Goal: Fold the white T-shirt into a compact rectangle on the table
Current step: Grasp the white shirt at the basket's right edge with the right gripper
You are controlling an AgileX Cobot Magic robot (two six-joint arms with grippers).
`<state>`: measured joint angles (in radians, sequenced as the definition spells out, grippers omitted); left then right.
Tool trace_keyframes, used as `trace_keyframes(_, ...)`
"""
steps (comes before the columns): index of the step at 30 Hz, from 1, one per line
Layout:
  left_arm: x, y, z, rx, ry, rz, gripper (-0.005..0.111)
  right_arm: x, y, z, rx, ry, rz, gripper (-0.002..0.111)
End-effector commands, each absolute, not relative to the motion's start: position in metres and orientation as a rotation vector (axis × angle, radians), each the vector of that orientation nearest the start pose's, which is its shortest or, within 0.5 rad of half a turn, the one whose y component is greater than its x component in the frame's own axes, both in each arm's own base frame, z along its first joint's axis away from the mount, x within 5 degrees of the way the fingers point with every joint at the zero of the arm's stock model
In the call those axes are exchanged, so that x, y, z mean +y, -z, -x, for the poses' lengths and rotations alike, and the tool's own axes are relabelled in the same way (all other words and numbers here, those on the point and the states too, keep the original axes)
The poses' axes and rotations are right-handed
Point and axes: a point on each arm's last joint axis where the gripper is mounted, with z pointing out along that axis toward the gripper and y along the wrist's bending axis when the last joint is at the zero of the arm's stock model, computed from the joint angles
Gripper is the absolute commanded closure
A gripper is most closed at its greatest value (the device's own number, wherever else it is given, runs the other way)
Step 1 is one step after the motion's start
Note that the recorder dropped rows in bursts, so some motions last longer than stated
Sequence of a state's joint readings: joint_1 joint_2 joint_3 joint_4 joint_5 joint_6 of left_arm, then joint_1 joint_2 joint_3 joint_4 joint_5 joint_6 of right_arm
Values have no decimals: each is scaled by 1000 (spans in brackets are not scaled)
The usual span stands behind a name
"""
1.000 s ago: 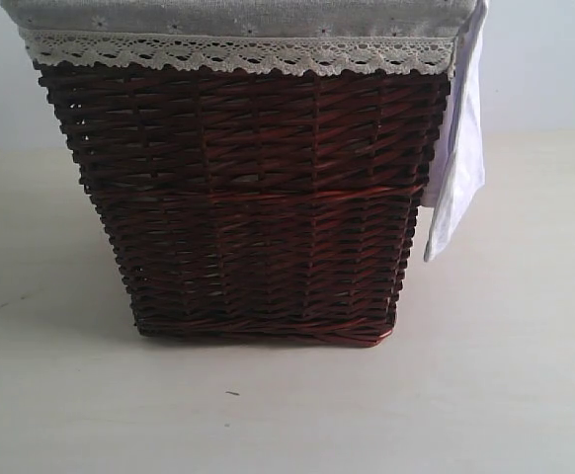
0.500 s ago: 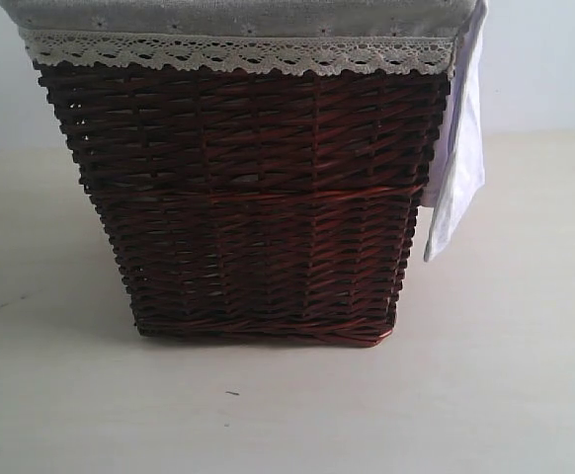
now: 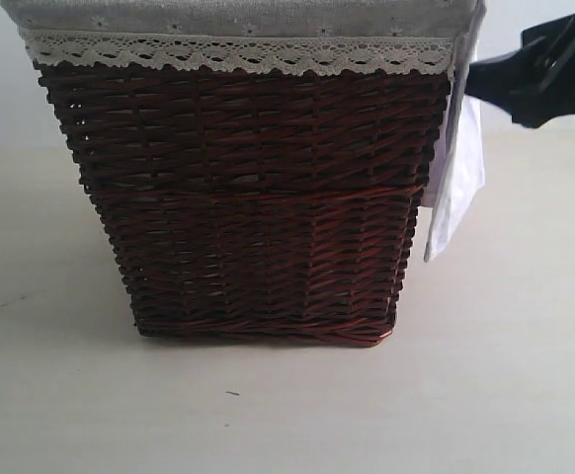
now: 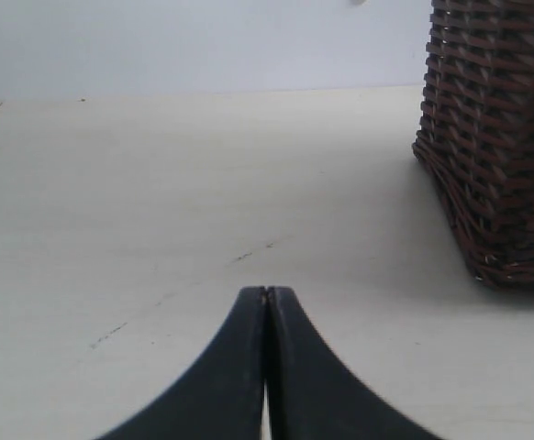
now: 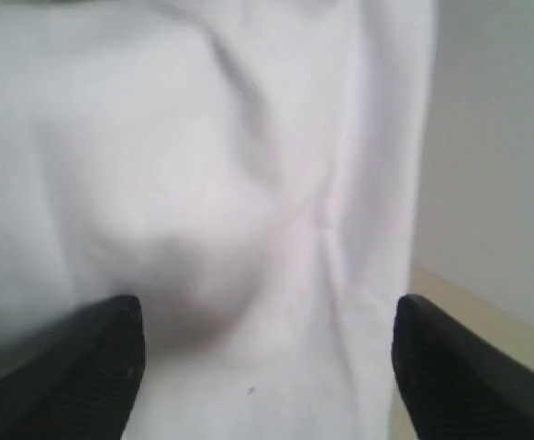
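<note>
The white T-shirt (image 3: 460,188) hangs down the outside of a basket's right rim; only this draped part shows. My right gripper (image 3: 477,81) reaches in from the right at the hanging cloth, near the rim. In the right wrist view the white T-shirt (image 5: 203,137) fills the picture just ahead of the right gripper (image 5: 267,344), whose jaws stand wide apart and open. My left gripper (image 4: 266,293) is shut on nothing, low over the table (image 4: 157,183), to one side of the basket.
A tall dark brown wicker basket (image 3: 258,197) with a grey lace-trimmed liner (image 3: 238,49) stands mid-table and takes up most of the exterior view. Its lower corner (image 4: 496,137) shows in the left wrist view. Bare tabletop (image 3: 268,415) lies in front.
The right gripper has come into the exterior view from the right and now sits at the hanging shirt. The shirt and basket have not moved.
</note>
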<state>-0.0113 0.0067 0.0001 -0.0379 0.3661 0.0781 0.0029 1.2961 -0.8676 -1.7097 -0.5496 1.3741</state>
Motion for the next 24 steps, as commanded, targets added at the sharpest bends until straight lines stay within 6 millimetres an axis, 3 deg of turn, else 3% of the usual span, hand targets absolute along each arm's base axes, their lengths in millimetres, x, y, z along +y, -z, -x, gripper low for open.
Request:
trace_keyframes(1,-2,-181,-53,1839,-8,-56,107,51,-293,-285,1837,-312,809,36)
trace_keyframes(4,-2,-181,-53,1839,-8,-56,107,45,-280,-297,1876,-259,756,36)
trace_keyframes(10,-2,-181,-53,1839,-8,-56,107,52,-254,-313,1883,-381,761,36)
trace_keyframes(17,-2,-181,-53,1839,-8,-56,107,50,-242,-331,1721,-214,860,39)
trace_keyframes(21,-2,-181,-53,1839,-8,-56,107,49,-237,-335,1746,-238,799,62)
trace_keyframes(22,-2,-181,-53,1839,-8,-56,107,49,-233,-336,1754,-239,805,81)
trace_keyframes(23,-2,-181,-53,1839,-8,-56,107,49,-232,-336,1752,-231,816,89)
trace_keyframes(24,-2,-181,-53,1839,-8,-56,107,49,-232,-336,1741,-212,840,109)
